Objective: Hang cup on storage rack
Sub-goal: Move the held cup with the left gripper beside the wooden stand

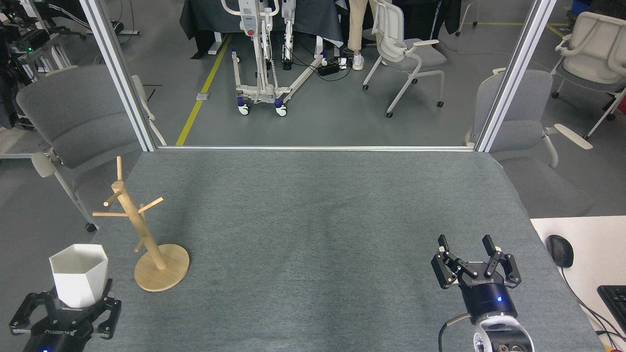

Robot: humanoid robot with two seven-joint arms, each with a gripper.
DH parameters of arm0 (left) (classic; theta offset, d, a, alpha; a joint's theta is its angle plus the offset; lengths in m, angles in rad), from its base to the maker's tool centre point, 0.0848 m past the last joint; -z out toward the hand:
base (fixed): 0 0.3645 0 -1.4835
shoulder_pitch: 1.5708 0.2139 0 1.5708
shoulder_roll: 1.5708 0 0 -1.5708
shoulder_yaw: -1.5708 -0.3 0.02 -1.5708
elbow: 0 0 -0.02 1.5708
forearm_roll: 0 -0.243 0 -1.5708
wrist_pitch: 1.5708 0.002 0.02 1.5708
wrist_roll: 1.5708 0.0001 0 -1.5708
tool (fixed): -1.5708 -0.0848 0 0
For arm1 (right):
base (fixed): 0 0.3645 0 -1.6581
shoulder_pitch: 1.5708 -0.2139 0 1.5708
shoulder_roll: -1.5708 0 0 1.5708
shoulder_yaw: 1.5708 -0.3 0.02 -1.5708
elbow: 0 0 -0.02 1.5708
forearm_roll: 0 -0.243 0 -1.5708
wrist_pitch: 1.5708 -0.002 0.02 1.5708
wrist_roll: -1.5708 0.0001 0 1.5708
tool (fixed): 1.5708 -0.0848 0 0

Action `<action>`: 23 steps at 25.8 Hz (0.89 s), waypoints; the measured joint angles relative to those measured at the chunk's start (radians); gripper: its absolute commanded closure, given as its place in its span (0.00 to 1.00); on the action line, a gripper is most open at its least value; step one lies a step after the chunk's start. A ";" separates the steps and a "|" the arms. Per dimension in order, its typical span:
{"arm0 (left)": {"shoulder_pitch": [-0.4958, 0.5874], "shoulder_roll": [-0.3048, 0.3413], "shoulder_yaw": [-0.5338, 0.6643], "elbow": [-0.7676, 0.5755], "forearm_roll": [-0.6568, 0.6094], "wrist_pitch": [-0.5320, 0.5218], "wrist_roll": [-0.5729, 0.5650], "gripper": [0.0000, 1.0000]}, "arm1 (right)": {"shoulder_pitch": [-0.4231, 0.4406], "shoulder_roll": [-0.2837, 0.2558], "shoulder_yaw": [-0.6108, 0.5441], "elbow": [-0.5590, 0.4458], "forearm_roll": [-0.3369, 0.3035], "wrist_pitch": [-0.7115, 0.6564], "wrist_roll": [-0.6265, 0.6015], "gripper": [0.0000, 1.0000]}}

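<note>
The white faceted cup (78, 275) stands upright with its hexagonal rim up at the lower left, and my left gripper (66, 305) is shut on its lower part. Its pierced tab is hidden. The wooden storage rack (142, 234) stands just right of the cup, its slanted post and thin pegs rising from a round disc base (164, 269). Cup and rack are apart. My right gripper (475, 249) is at the lower right, open, with nothing between its fingers.
The grey table (313, 220) ends at its left edge close to the cup. A white desk with a black mouse (559, 250) and a keyboard (614, 298) adjoins on the right. Grey chairs (78, 117) and metal posts (117, 73) stand behind the table.
</note>
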 measured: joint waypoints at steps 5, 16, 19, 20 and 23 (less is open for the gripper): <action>-0.108 0.006 0.011 0.081 -0.011 0.067 -0.048 1.00 | -0.014 -0.002 -0.001 0.022 0.000 0.000 0.003 0.00; -0.202 0.015 0.019 0.144 -0.070 0.105 -0.060 1.00 | -0.056 -0.014 0.007 0.064 0.000 -0.002 -0.001 0.00; -0.209 0.012 0.020 0.141 -0.086 0.105 -0.068 1.00 | -0.057 -0.008 0.007 0.072 0.000 -0.003 -0.003 0.00; -0.213 0.009 0.020 0.141 -0.096 0.105 -0.075 1.00 | -0.059 -0.007 0.007 0.076 0.001 -0.003 -0.004 0.00; -0.235 0.003 0.020 0.141 -0.124 0.105 -0.087 1.00 | -0.072 -0.006 0.005 0.088 0.001 -0.003 -0.004 0.00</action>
